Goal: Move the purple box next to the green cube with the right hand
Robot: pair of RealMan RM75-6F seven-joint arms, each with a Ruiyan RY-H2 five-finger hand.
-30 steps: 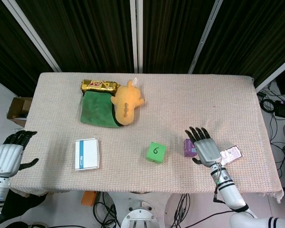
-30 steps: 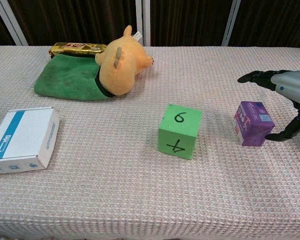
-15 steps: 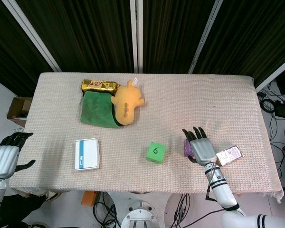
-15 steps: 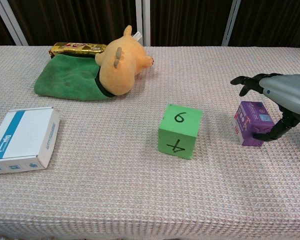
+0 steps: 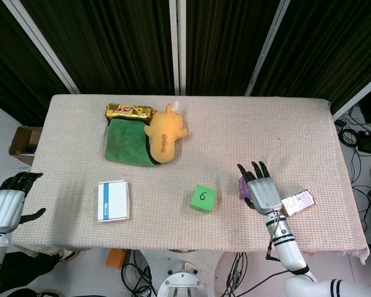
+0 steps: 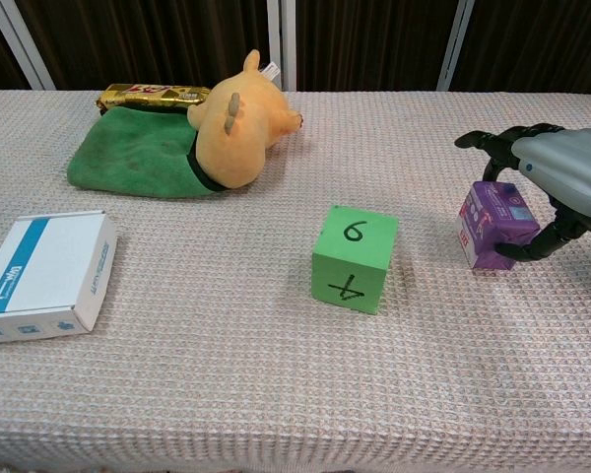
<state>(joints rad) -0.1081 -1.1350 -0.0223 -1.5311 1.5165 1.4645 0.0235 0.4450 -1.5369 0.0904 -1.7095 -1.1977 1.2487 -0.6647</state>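
Toward the right end of the table (image 5: 297,133), near its front edge, my right hand (image 5: 263,193) sits over the purple box (image 6: 492,224). From the chest view the thumb hooks round the box's near side while the other fingers (image 6: 483,141) arch over the top, so I judge the grasp to be closing; I cannot tell whether the far fingers touch, or whether the box is clear of the cloth. I would call this the grasping step, with the box already tilted and shifted back a little.

The green cube (image 6: 355,258) stands well apart from the box, toward the middle of the front edge, with bare cloth between them. Next I need a firm hold, then a short sideways move toward the cube, setting the box down just beside it without knocking it — the cube looks light and could slide.

A small printed packet (image 5: 298,202) lies just beside my wrist on the outer side, away from the path. Further off, a white and blue box (image 5: 112,200) rests near the front left corner, and a yellow plush toy (image 5: 163,136) lies on a green cloth (image 5: 125,143) with a gold wrapped bar (image 5: 130,111) toward the back left — none in the way. My left hand (image 5: 5,207) hangs off the left edge, fingers apart, empty.
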